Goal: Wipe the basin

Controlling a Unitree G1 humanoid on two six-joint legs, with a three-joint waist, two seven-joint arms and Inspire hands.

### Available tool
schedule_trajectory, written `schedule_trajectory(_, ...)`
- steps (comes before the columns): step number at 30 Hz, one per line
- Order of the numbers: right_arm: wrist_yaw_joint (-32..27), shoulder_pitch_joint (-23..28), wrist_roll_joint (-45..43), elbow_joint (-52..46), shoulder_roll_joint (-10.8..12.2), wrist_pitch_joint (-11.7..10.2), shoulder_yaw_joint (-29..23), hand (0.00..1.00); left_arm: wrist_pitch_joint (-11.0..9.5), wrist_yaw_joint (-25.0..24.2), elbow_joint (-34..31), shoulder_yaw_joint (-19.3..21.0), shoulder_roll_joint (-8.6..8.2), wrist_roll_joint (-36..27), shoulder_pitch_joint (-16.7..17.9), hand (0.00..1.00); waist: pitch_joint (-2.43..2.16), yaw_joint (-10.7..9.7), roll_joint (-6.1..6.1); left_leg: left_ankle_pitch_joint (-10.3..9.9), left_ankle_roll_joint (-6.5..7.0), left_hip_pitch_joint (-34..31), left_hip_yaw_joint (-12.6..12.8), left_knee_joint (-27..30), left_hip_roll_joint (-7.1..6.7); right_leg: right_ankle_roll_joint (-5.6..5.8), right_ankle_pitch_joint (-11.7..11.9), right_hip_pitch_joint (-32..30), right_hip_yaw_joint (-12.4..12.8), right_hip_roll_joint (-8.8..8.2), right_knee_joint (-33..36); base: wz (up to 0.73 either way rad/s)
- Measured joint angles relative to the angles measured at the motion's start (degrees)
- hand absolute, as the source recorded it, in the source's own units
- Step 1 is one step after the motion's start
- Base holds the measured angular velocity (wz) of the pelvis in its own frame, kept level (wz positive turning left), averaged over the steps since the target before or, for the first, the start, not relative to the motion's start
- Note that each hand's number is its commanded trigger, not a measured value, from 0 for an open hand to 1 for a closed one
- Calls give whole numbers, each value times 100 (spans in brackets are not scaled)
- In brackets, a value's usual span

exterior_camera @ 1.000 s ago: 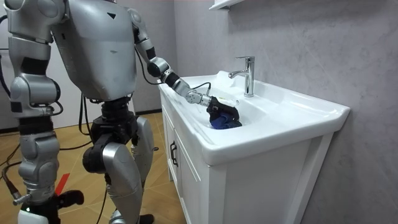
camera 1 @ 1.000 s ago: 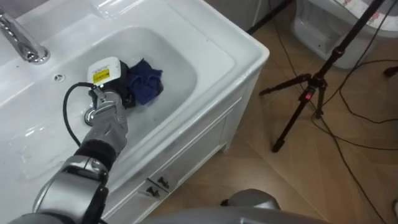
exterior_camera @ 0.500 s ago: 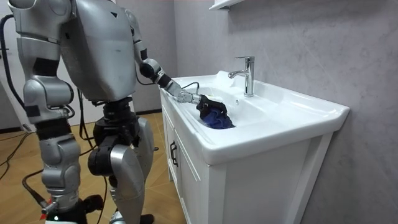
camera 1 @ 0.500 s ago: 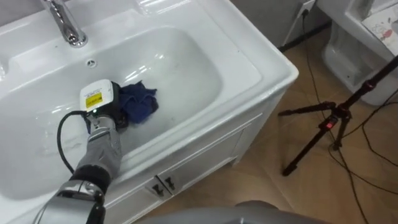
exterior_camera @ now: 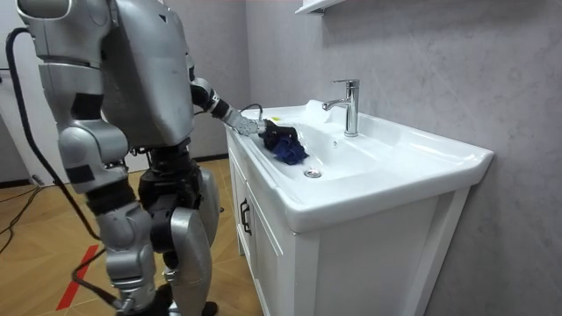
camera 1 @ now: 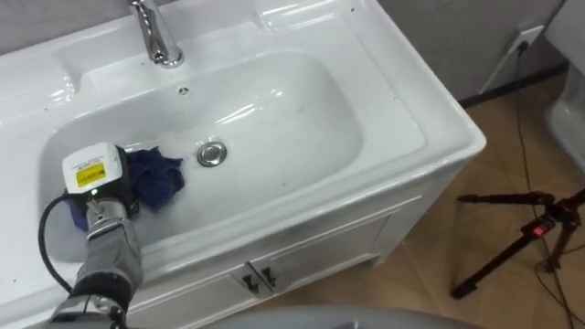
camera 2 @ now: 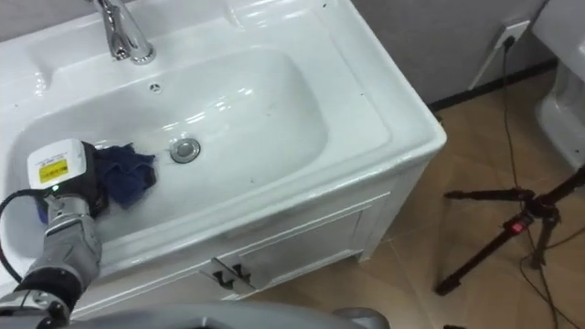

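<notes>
A bathroom with a grey plastered wall and a wooden floor (camera 1: 512,146) holds a white vanity cabinet (exterior_camera: 351,263). The robot stands at the cabinet's front, at the end nearer the room view's left, leaning its upper body toward the cabinet with its left arm stretched over the rim. A broad white basin (camera 1: 366,137) is sunk into the cabinet top, wet and glossy inside. A black tripod (camera 1: 526,228) stands on the floor off to the robot's right, well apart from the cabinet, with cables lying around it. A white shelf (exterior_camera: 316,5) juts from the wall above.

A chrome tap (camera 1: 151,32) rises upright from the back ledge, behind the bowl. A crumpled dark blue cloth (camera 1: 157,178) lies inside the basin at its left end, on the slope down to the bottom, near the drain and not touching it. The left hand (camera 1: 102,187) rests on the cloth's left part, its back turned up toward the camera; whether it grips the cloth or only presses on it cannot be told. The right hand (exterior_camera: 126,297) hangs low at the robot's side, at the bottom edge of the room view, and its state cannot be made out.

The round metal drain (camera 1: 212,153) sits in the middle of the bowl's bottom. Two small dark handles (camera 1: 256,274) sit on the cabinet doors below the rim. A small overflow hole (camera 1: 183,90) sits in the back wall of the bowl, under the tap.
</notes>
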Motion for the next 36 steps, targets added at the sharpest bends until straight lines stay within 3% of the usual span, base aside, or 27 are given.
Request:
schedule_trajectory(7,-116,20,-8,-126,-114,1,-75,0,53,-46,-244,6,-6,238,349,100,-41,0,197,0,0,3,-174,-6,0,-4,-3,-3,-149,-7,-49,-7)
schedule_trajectory(14,-154,60,12,106,-123,-129,-52,0,74,-233,-615,61,-133,240,512,100,-16,80,244,0,0,92,-383,-11,2,-4,-3,144,-599,-42,-46,8)
schedule_trajectory(19,-205,26,13,288,-148,-271,-50,0,71,-316,-853,-11,-136,251,554,100,14,66,249,1,0,87,-475,-70,0,-3,-3,145,-683,-53,-48,14)
schedule_trajectory(22,-177,33,46,322,-146,-407,-79,0,69,-345,-871,-12,-138,251,552,100,41,-48,236,1,-1,88,-446,-77,-7,3,-7,175,-787,-72,-49,12)
schedule_trajectory(29,-154,67,353,342,-157,-495,-42,0,89,-576,-874,-15,-108,228,426,100,114,-88,159,-1,0,37,-346,-58,-96,13,-130,108,-616,-147,-72,-4)
schedule_trajectory(36,-150,127,377,566,-162,-461,62,0,359,-706,-816,-194,-145,6,464,100,105,-295,126,0,0,110,-107,12,-105,23,-148,132,-477,-160,12,-7)
